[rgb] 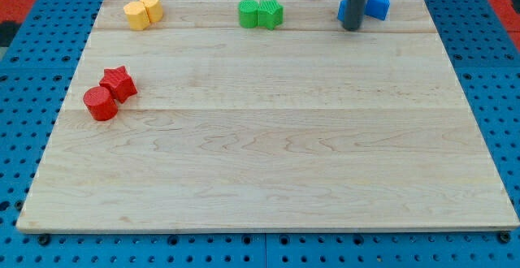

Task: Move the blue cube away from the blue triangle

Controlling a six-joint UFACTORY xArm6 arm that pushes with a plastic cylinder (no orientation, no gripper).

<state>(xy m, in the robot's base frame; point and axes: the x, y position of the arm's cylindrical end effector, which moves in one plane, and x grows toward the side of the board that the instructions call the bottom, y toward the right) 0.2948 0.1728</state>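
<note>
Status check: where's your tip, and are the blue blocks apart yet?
My tip at view's top, against the blue pair. Blue cube mostly hidden behind rod; blue triangle just right. Not visibly apart. Nothing blocking.

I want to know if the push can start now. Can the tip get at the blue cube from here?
Probably yes. My tip stands right at the blue cube, partly hiding it, with nothing between. The blue triangle sits on the cube's far side, toward the view's right.

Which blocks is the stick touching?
The blue pair at the view's top right. My tip sits right against them, partly hiding one. The green pair, yellow pair and red pair lie well away.
</note>
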